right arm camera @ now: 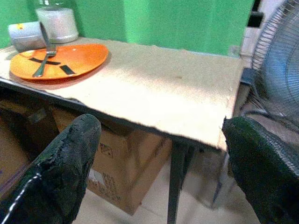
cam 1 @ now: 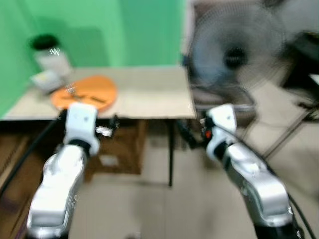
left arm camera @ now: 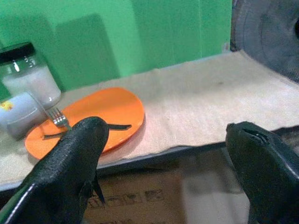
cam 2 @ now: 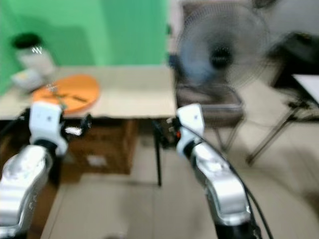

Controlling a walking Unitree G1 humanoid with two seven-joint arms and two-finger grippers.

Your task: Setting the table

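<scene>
Orange oval plate with a metal fork on it sits at the bench's far left, beside a glass jar. Left tool and right tool both hang spread apart, empty (approach step, I'd say). Next: close in and reach left.

Silver arms, white wrists, black fingers.
Left arm and right arm have glossy silver shells; white wrist blocks; black cables alongside; fingers matte, rough-textured.
</scene>
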